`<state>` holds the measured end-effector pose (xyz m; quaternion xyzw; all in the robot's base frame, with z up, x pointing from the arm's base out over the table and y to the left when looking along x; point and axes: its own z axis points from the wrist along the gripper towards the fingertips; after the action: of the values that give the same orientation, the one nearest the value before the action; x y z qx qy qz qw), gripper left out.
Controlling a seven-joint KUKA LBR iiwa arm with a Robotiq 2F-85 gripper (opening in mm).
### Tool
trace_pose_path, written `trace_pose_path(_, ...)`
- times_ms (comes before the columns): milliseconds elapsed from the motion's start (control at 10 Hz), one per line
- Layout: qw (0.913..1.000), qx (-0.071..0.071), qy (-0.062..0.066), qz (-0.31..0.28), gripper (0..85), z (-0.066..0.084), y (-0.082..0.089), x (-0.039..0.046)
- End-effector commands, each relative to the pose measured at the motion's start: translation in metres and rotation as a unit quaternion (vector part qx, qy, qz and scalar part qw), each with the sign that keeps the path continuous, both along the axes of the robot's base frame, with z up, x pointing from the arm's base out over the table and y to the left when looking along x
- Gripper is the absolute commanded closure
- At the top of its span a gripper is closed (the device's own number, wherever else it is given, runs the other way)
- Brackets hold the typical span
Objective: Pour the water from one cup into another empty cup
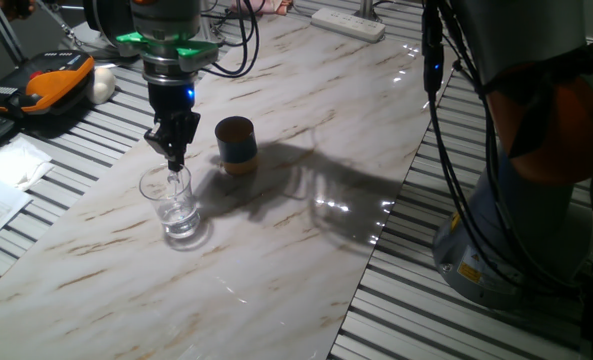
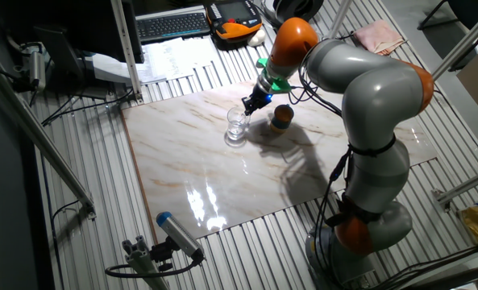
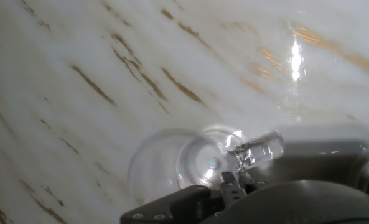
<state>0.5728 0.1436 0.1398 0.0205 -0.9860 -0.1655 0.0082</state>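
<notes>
The clear glass cup (image 1: 179, 208) stands upright on the marble worktop (image 1: 306, 250), just left of the blue-grey cup (image 1: 236, 144). The claw (image 1: 175, 158) hangs at the glass's rim; whether it is pinching I cannot tell. Glass is rigid, slick and breakable, with a heavy base; the small handle (image 3: 259, 149) looks like the safest hold.

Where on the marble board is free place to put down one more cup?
Bare marble board stretches from the glass cup to the near edge, and right of the blue-grey cup. It is tight between both cups, under the gripper.
</notes>
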Motion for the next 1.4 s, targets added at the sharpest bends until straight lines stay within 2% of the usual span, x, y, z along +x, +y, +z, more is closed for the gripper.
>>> trace_pose_path(0,1.0,0.0,0.001,0.0,85.0,0.0,0.0,0.0001)
trace_pose_path(400,1.0,-0.003,0.0,0.001,85.0,0.003,0.0,-0.0001)
trace_pose_path(700,0.9999,-0.015,-0.007,-0.001,85.0,0.013,-0.001,-0.0008)
trace_pose_path(900,0.9996,-0.022,-0.016,0.001,85.0,0.018,-0.001,-0.0011)
trace_pose_path(1300,0.9977,-0.058,-0.032,0.013,85.0,0.035,0.001,-0.0022)
